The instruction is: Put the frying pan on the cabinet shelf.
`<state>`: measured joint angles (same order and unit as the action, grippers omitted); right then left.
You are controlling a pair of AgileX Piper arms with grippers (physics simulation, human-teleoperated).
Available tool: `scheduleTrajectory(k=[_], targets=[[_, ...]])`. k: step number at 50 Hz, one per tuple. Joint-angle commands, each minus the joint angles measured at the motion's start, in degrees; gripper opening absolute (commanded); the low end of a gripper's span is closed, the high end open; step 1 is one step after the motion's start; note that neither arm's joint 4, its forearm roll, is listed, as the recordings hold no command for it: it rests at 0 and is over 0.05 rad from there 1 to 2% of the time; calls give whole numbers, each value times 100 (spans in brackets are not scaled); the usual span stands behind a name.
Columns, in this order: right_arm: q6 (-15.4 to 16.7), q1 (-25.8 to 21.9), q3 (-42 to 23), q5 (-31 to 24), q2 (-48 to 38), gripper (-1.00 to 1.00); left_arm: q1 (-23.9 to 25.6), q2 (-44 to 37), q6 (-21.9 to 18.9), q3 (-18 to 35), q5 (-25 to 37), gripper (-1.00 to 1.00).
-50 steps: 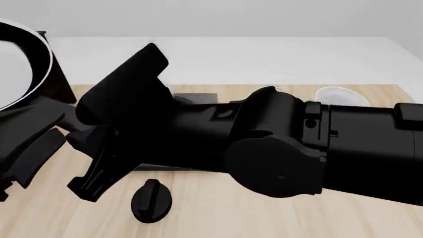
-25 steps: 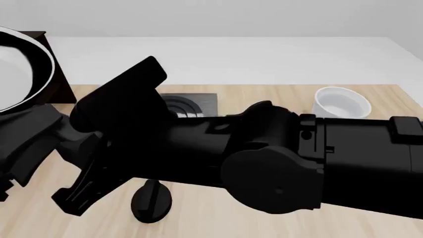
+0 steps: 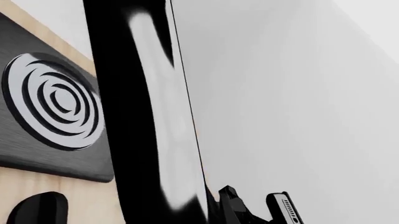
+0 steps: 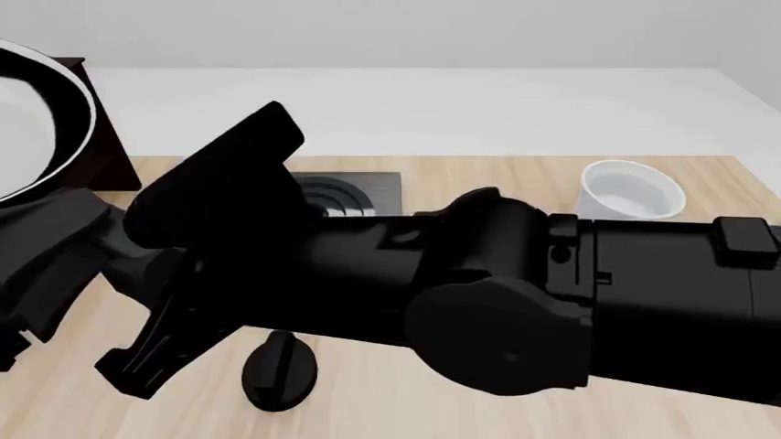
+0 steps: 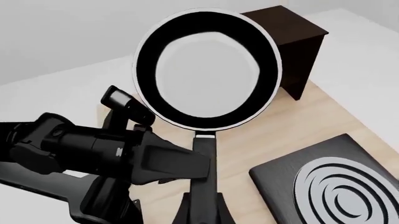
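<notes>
We are holding the frying pan (image 5: 208,70) aloft by its handle, right gripper (image 5: 203,198) fingers clamped on it, near the cabinet shelf (image 5: 288,28); left gripper (image 4: 25,302) state: cannot tell; a long-handle grip is risking tilt or slip.

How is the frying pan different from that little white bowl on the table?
The frying pan is black with a long handle; the white bowl has none. The pan is held up off the table, tilted on edge, while the bowl sits upright on the tabletop. Both are round and empty.
</notes>
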<state>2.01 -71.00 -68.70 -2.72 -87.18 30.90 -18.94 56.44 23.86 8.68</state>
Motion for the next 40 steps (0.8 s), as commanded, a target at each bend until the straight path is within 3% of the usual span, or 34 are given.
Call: scheduleTrajectory(k=[1, 21, 40], targets=[[202, -130, -124, -162, -21, 100, -129, -44, -93, -44, 0, -100], [85, -118, 8, -134, 115, 100, -65, -30, -151, 3, 48, -100], [121, 186, 264, -215, 837, 100, -137, -62, -306, 9, 20, -100]])
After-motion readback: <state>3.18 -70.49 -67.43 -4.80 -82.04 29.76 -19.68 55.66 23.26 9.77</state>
